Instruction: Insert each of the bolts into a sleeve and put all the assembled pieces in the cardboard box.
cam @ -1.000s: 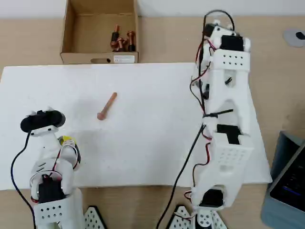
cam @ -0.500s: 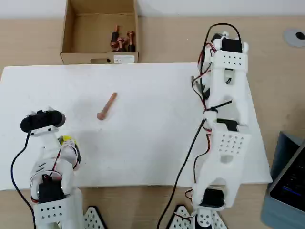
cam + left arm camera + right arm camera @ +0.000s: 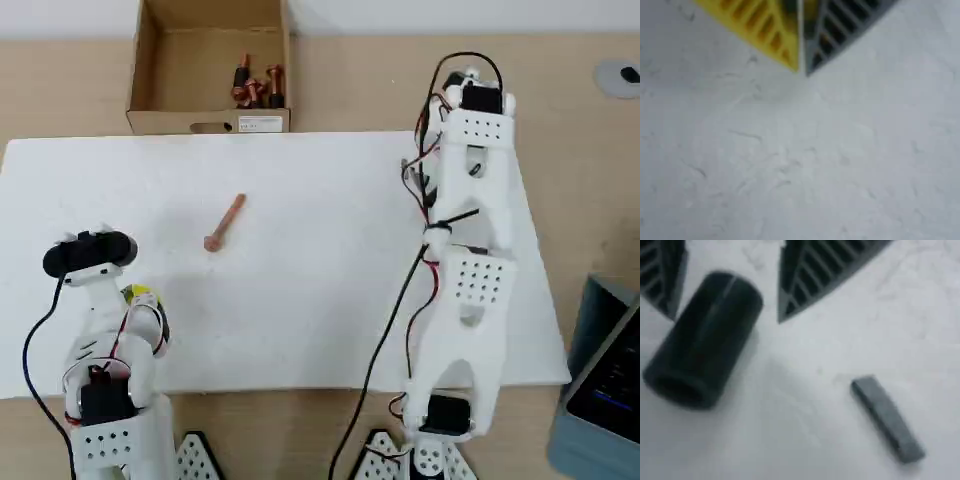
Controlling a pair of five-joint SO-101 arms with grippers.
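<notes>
- The left arm point(image 3: 105, 390) stands at the near left corner of the white textured sheet point(image 3: 320, 300) that covers most of the tan wooden counter point(image 3: 350, 85).
- The left gripper point(image 3: 801, 69) points down just above the bare sheet. Its yellow and grey ribbed fingers point(image 3: 765, 25) are pressed together, tip to tip, with nothing between them.
- A grey box-like device point(image 3: 605, 380) sits at the near right edge of the counter, off the sheet.
- A single copper-coloured bolt point(image 3: 224, 222) lies on the sheet left of centre, well apart from both arms, with its head toward the near side.
- The right arm point(image 3: 470, 280) stretches along the sheet's right edge toward the far side.
- The right gripper point(image 3: 727, 315) has its dark ribbed fingers point(image 3: 815, 270) spread. One end of a black cylindrical sleeve point(image 3: 705, 360) lies between them on the sheet, not clamped.
- A small flat grey bar point(image 3: 887, 420) rests on the sheet near the sleeve, apart from it.
- The open cardboard box point(image 3: 140, 80) sits beyond the sheet's far edge, holding several assembled copper-and-black pieces point(image 3: 258, 85) in its right part.
</notes>
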